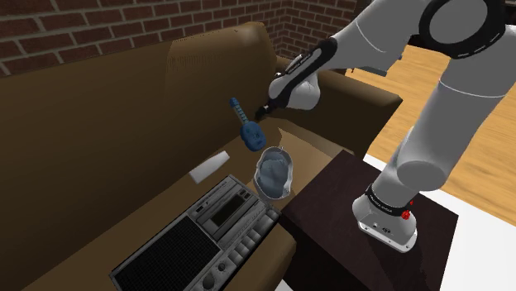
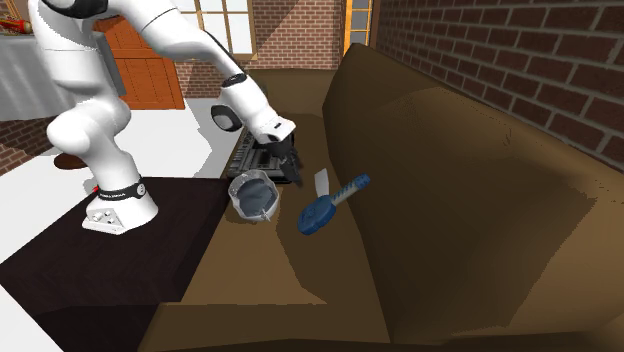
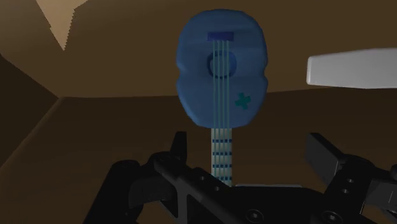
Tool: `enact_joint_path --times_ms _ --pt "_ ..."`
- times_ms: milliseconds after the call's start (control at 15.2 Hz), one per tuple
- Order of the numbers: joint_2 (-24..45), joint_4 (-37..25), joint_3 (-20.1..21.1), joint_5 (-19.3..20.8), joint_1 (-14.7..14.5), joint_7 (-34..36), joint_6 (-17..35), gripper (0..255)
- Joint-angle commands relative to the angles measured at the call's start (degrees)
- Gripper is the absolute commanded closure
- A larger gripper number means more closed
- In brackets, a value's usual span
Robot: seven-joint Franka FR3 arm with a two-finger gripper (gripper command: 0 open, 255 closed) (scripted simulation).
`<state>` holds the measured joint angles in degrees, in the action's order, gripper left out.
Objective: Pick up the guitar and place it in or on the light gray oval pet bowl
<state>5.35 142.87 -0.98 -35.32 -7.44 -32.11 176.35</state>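
Hand [image 3: 249, 145] spread wide, its two fingers [image 3: 180, 147] well apart on either side of the blue guitar's [image 3: 221, 70] neck without touching it. In the second exterior view, from the left: the dark stand [image 2: 150, 245], then the grey bowl [image 2: 255, 195] at the edge of the brown sofa [image 2: 470, 200] seat under the hand, a white card [image 2: 321, 181], and the guitar between bowl and backrest.

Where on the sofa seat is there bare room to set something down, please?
Bare seat lies on the near side of the guitar and bowl in the second exterior view. Between bowl, guitar, white card and radio it is crowded.
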Motion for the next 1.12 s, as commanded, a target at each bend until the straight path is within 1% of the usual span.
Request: enact_joint_path --times_ms 0,66,198,264,330,396,528,858,1056 --pt "5.1 -4.2 5.7 -12.4 3.8 -11.7 3.6 0" --pt "7.8 -6.7 10.1 -16.9 7.6 -16.6 5.4 0" --pt "13.5 -11.7 19.7 -22.7 16.0 -24.6 9.5 0" --pt "16.6 -14.1 24.1 -24.2 20.0 -27.8 11.8 0" --pt "19.8 -16.5 28.1 -24.3 23.5 -29.9 14.1 0" --pt "22.4 -18.2 30.7 -23.4 25.8 -30.8 16.0 0" --pt "24.3 -19.6 30.4 -22.2 25.4 -30.3 16.6 0" --pt "29.1 -23.5 29.4 -20.8 24.1 -30.3 17.7 0" --pt "29.7 -24.0 29.2 -20.7 23.9 -30.3 17.8 0"
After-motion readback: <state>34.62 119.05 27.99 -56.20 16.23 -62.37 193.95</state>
